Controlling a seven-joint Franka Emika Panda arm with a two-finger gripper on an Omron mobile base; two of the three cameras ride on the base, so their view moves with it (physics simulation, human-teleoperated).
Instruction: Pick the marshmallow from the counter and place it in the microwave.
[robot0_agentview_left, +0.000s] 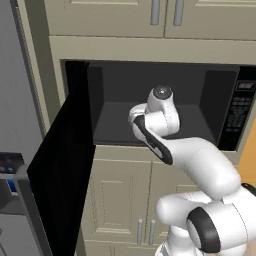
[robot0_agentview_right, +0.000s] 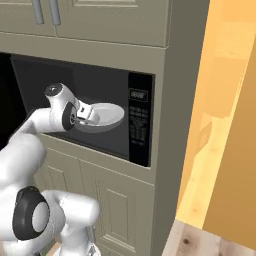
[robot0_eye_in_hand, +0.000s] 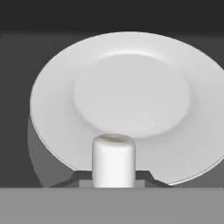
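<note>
Standing: the marshmallow (robot0_eye_in_hand: 113, 161) rose upright between the claw's (robot0_eye_in_hand: 113, 178) finger tips, a short white cylinder, long axis along the fingers, flat end toward the plate.
Claw: clenched on the marshmallow, gripping its lower part.
Ahead: white plate (robot0_eye_in_hand: 131, 100) lay just beyond the claw.
Place: claw reached inside the open microwave (robot0_agentview_right: 140, 125).
</note>
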